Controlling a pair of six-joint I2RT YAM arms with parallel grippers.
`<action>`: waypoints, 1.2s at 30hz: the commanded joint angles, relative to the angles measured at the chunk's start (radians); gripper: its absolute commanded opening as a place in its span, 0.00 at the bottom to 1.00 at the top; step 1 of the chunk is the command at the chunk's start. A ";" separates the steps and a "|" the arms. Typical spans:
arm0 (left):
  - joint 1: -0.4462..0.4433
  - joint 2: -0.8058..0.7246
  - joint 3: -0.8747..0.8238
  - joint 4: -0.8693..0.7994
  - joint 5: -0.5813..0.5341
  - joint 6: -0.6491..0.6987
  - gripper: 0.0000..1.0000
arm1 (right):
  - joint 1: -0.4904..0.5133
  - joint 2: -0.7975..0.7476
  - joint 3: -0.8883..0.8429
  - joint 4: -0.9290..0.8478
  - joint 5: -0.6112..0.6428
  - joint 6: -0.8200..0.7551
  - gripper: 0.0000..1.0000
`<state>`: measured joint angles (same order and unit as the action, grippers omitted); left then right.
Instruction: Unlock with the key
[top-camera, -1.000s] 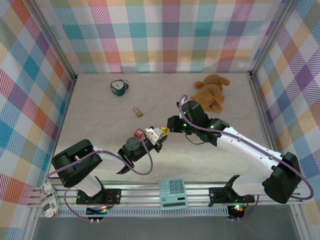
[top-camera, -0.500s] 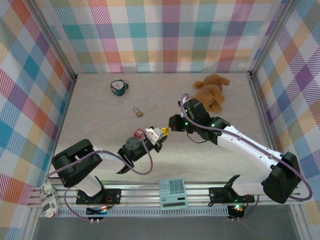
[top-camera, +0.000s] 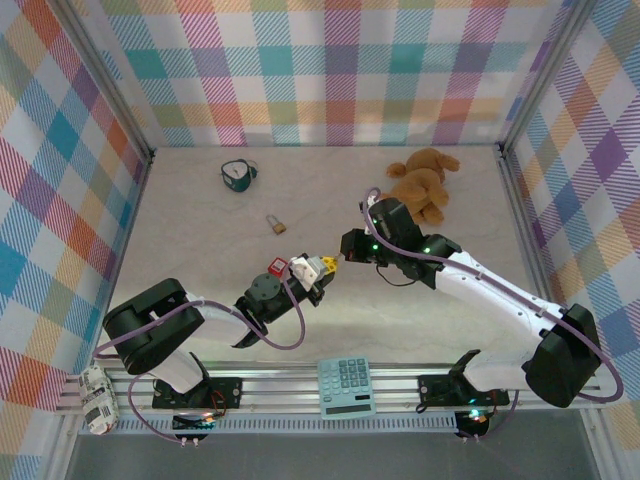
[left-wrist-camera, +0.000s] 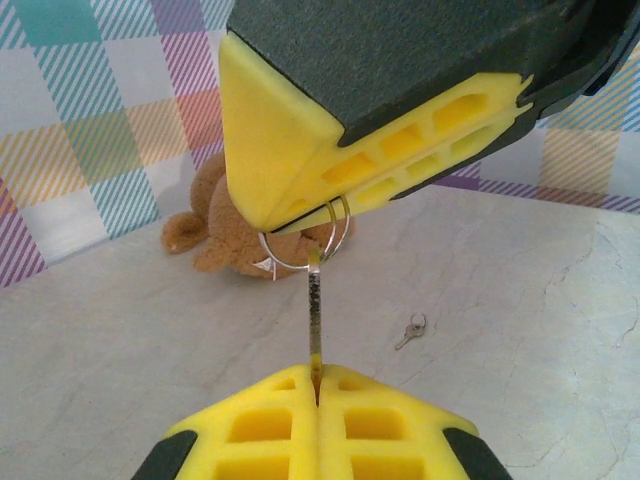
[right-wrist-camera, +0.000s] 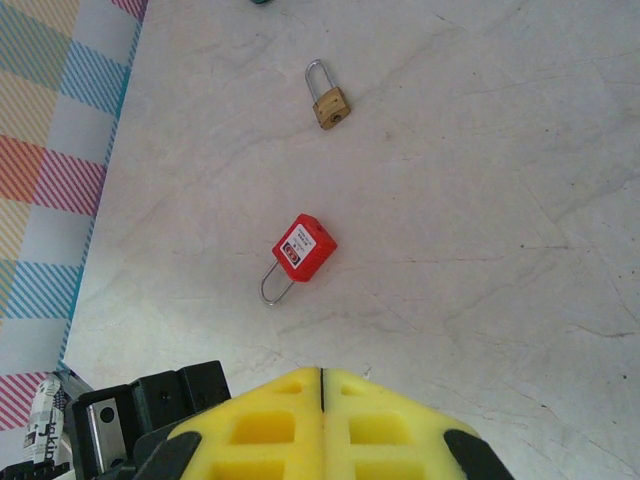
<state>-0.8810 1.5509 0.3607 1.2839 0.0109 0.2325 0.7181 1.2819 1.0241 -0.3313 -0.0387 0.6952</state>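
Note:
The key (left-wrist-camera: 315, 310) is a thin tan blade seen edge-on, held out towards my right gripper above the table. My left gripper (left-wrist-camera: 317, 378) is shut on one end. Its silver ring (left-wrist-camera: 335, 238) runs into the closed tips of my right gripper (left-wrist-camera: 300, 215), which hangs just above. In the top view the two grippers meet tip to tip, left (top-camera: 326, 267) and right (top-camera: 341, 258). The red padlock (right-wrist-camera: 303, 247) lies flat on the table beyond my right gripper (right-wrist-camera: 322, 372), also just left of the left wrist (top-camera: 273, 266). The brass padlock (right-wrist-camera: 330, 105) lies farther back.
A second small key (left-wrist-camera: 410, 330) lies loose on the table. A brown teddy bear (top-camera: 422, 180) sits at the back right, a teal object (top-camera: 237, 175) at the back left. A calculator (top-camera: 346, 385) rests on the front rail.
My right gripper has drifted slightly to the right and back. The left gripper and the key stay where they were.

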 joint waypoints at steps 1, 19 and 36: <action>0.014 -0.043 -0.017 0.055 0.050 -0.008 0.00 | -0.031 0.005 -0.028 0.015 0.058 -0.017 0.02; 0.059 -0.270 0.051 -0.520 0.171 -0.028 0.00 | -0.074 -0.024 -0.075 0.143 -0.107 -0.114 0.28; 0.312 -0.148 0.332 -0.972 0.792 -0.368 0.00 | -0.156 -0.150 -0.364 0.560 -0.512 -0.410 0.67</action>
<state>-0.5743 1.3556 0.6247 0.4213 0.5526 -0.0677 0.5682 1.1595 0.6838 0.0471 -0.3641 0.3431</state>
